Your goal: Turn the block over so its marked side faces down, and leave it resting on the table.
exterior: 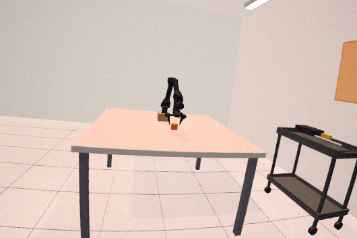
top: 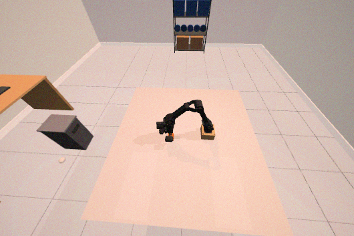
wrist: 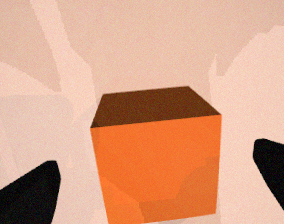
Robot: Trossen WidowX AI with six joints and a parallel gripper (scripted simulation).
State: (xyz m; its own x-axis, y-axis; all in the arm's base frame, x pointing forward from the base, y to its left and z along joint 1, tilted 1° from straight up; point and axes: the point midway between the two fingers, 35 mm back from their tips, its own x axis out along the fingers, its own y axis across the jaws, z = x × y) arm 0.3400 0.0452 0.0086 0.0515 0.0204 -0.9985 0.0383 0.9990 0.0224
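On the near side of the arm's wooden base block (top: pixel 208 136) (exterior: pixel 162 116), as the exterior view faced it, we had the work laid out, all of it on the broad pale table (top: pixel 187 187) (exterior: pixel 161 141). Largest on that surface was the black arm (top: pixel 186 107) (exterior: pixel 178 97), which rose from the base block, bent at a high elbow and came down again beyond it, so that its wrist stood well apart from the block.

Next in size came the gripper (top: pixel 169 136) (exterior: pixel 175 123) (wrist: pixel 158 159), pointed downward, its two fingers spread about as wide as they go and nothing caught between them. Smallest was the orange block (top: pixel 172 135) (exterior: pixel 174 127) (wrist: pixel 155 170), resting on the table, apart from the base block and on the same side of it as the gripper.

What the next move turned on was how the orange block lay to the fingers. We saw it below the gripper and between the lines of the two fingertips, bare table showing on either side. It looked close to a cube, with no long axis we could name, and its edges ran slightly askew to the fingers. We could not make out the marked side. We judged that a little more lowering was needed before closing, and that an uneven first touch might twist it.
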